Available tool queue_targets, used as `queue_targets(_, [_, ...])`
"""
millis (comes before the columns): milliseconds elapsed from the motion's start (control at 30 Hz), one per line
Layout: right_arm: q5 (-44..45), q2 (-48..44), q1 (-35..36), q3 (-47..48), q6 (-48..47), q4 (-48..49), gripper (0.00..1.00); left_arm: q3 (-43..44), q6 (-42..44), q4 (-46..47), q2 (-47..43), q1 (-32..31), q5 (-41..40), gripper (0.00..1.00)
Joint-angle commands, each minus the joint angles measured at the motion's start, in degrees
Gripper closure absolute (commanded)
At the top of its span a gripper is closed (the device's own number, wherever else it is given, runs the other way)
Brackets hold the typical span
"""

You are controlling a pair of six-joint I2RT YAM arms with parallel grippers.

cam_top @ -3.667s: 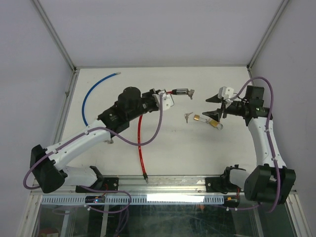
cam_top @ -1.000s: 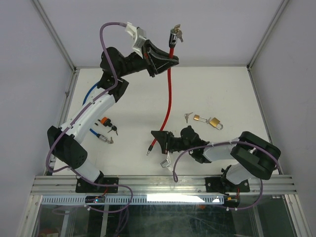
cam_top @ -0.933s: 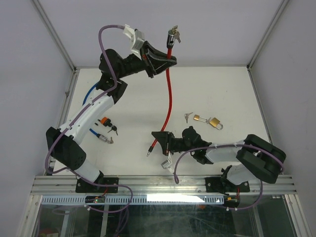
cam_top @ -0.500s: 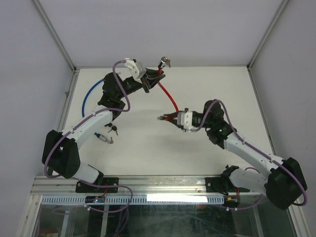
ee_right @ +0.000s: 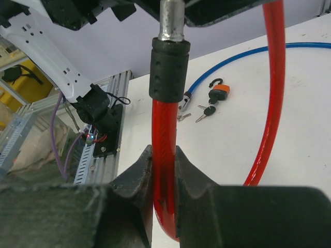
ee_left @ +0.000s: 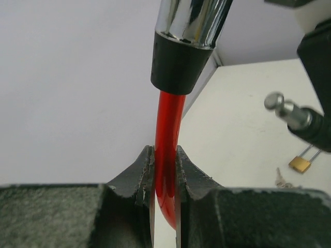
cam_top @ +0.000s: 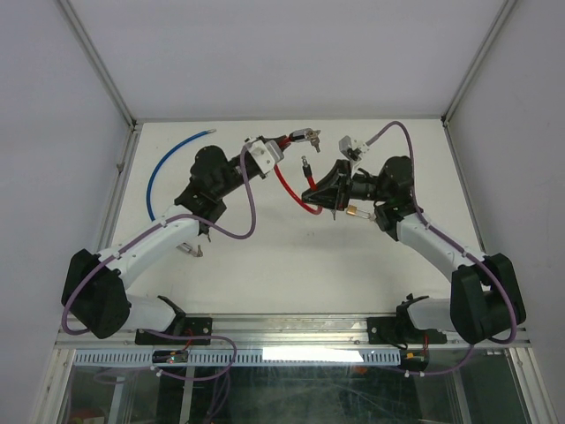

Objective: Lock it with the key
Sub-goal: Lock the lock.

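Note:
A red cable lock (cam_top: 287, 181) is held in the air between both grippers. My left gripper (cam_top: 272, 148) is shut on the cable (ee_left: 165, 150) just below its black collar (ee_left: 178, 67) and chrome lock head (cam_top: 303, 135), where small keys (cam_top: 315, 134) hang. My right gripper (cam_top: 312, 187) is shut on the cable's other end (ee_right: 164, 155), below the black sleeve (ee_right: 168, 67) and bare metal pin (ee_right: 170, 20). The pin tip (ee_left: 282, 106) points up, a short way to the near side of the lock head and apart from it.
A brass padlock (cam_top: 357, 212) with a key (ee_left: 281, 178) lies on the white table under my right arm. A blue cable (cam_top: 163, 168) curves at the far left. An orange padlock (ee_right: 220, 93) and loose keys (ee_right: 207, 111) lie near the left arm.
My right gripper has carried the pin end up and back, close to the lock head. My left gripper has swung the lock head back and a little higher. The cable now hangs as a short loop.

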Motion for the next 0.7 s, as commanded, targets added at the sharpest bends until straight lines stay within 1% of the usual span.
queue_targets(0, [-0.5, -0.5, -2.2, 0.5, 9.1, 7.5, 1.0, 0.9, 10.4, -3.4, -2.6, -0.9, -4.7, 1.0])
queue_targets(100, [-0.7, -0.8, -2.3, 0.0, 8.1, 7.6, 1.0, 1.5, 12.3, -5.5, -2.5, -1.4, -6.1, 1.0])
queue_targets(233, [-1.0, -0.2, -2.3, 0.0, 7.4, 7.3, 1.0, 2.1, 12.5, -6.8, -2.3, -1.6, -6.4, 1.0])
queue_targets(667, [-0.7, 0.9, -3.0, -0.2, 8.0, 8.0, 1.0, 2.1, 13.5, -8.9, -2.8, -2.2, -4.5, 1.0])
